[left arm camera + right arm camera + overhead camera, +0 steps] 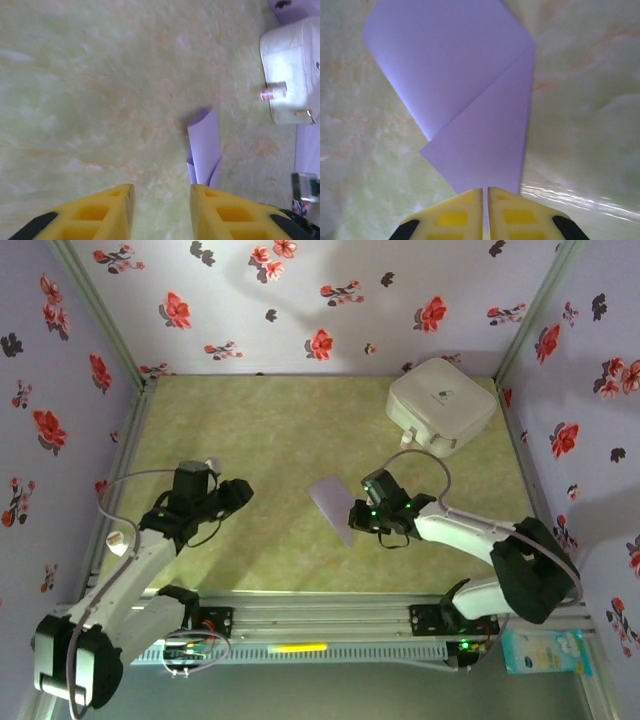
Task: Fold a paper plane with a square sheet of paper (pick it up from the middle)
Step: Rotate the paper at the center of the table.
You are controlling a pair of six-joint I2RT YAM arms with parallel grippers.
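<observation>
The square sheet of paper [333, 503] is pale lavender, with one flap folded diagonally over the rest [470, 100]. It lies near the table's middle. My right gripper [362, 508] is nearly shut just above the sheet, and the paper lies beneath the yellow fingertips [485, 192]. My left gripper [240, 490] hovers to the left, apart from the sheet. It stands open [161, 192] with nothing between its fingers. In the left wrist view the sheet [205, 145] shows just beyond the right finger. A paper plane is out of view.
A white rounded box [442, 403] sits at the back right, with a small red-and-white tube [272, 92] by its side. Floral walls close in the left, back and right. A metal rail [320, 615] runs along the near edge. A blue packet [545, 650] lies outside, bottom right.
</observation>
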